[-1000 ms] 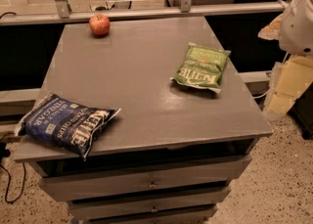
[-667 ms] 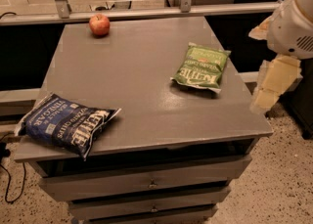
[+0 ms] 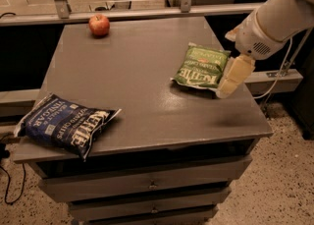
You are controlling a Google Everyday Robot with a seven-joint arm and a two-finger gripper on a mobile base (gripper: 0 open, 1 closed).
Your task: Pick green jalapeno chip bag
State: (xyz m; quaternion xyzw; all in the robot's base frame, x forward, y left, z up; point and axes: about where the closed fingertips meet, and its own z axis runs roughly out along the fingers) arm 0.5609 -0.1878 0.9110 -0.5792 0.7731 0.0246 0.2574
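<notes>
The green jalapeno chip bag (image 3: 200,67) lies flat on the right side of the grey table top (image 3: 142,96), its white "Kettle" lettering towards the front. My gripper (image 3: 230,79) hangs from the white arm (image 3: 274,20), which comes in from the upper right. The gripper is just off the bag's right edge and slightly above the table surface. It holds nothing that I can see.
A dark blue Kettle chip bag (image 3: 66,125) lies at the front left corner, partly over the edge. A red apple (image 3: 99,24) sits at the back left. Drawers (image 3: 152,184) are below the top. A metal rail (image 3: 147,12) runs behind the table.
The arm and gripper have moved left, from beyond the table's right edge to right beside the green bag. The bags and the apple have not moved.
</notes>
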